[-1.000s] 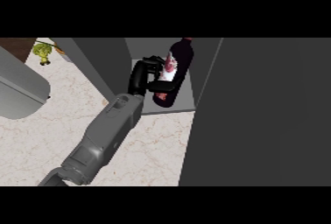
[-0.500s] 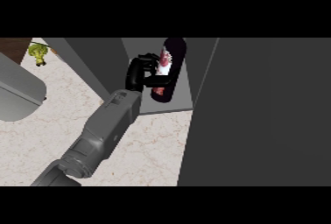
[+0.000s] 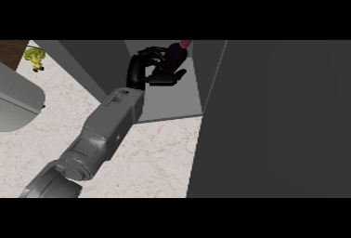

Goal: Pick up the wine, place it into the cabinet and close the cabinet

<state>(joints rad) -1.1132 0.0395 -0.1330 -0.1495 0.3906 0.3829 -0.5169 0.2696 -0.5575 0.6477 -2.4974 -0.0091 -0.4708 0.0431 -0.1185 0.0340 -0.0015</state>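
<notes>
wine axis: wine bottle (image 3: pixel 177 56) stood roughly upright, long axis running up the view, neck end toward the top edge
wine look: dark, near-black body with a pink-red top; lower part hidden by the hand
wine place: inside the open cabinet (image 3: pixel 171 100), above its grey shelf floor, near the right-side door panel (image 3: pixel 274 121)
hand: left hand (image 3: pixel 149 69) had fingers and thumb curled round the bottle
right hand: none showed
arm: grey forearm ran from lower left across the marbled tabletop (image 3: pixel 147 158) into the cabinet
</notes>
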